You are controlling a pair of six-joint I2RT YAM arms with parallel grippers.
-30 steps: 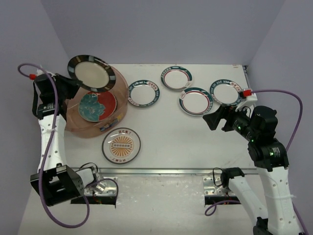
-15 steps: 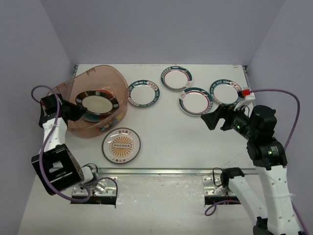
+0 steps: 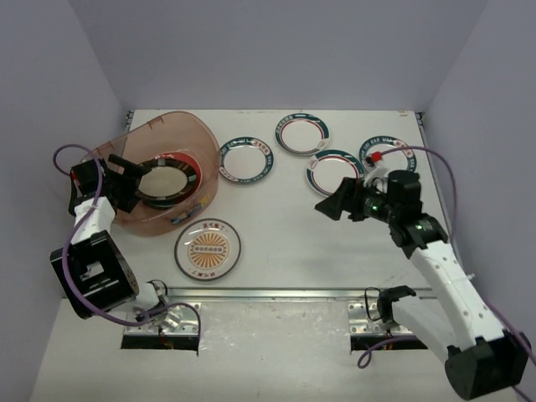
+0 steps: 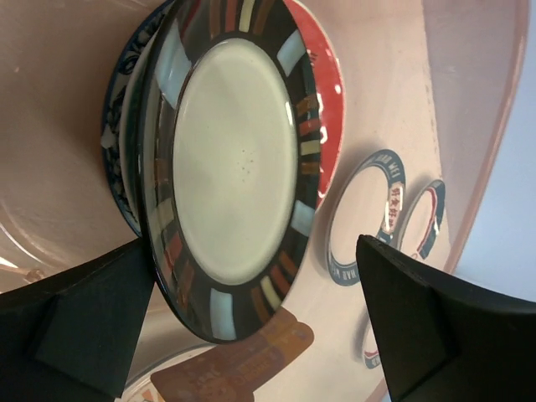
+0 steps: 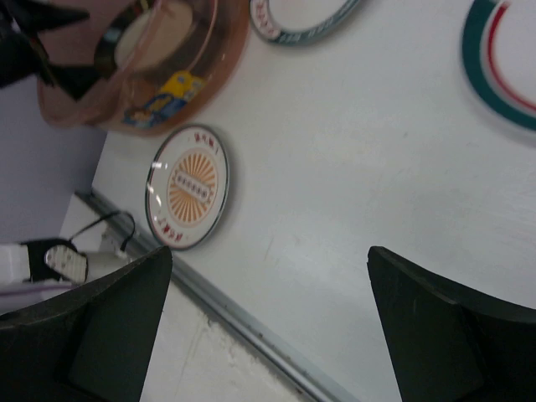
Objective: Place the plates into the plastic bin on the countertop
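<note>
Currently plastic bin (image 3: 180,120) holds 3 plates (image 3: 166,176), countertop (image 3: 285,226) 5; left gripper (image 4: 255,251), right gripper (image 5: 270,255) gape.

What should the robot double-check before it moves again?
1. Dark-rimmed plate inside bin: ok.
2. Left gripper open: ok.
3. Bin sitting flat: ok.
4. Right gripper open and empty: ok.
5. Small plate nearest it uncovered: ok.
6. Orange plate binned: not ok, lying on countertop.
</note>
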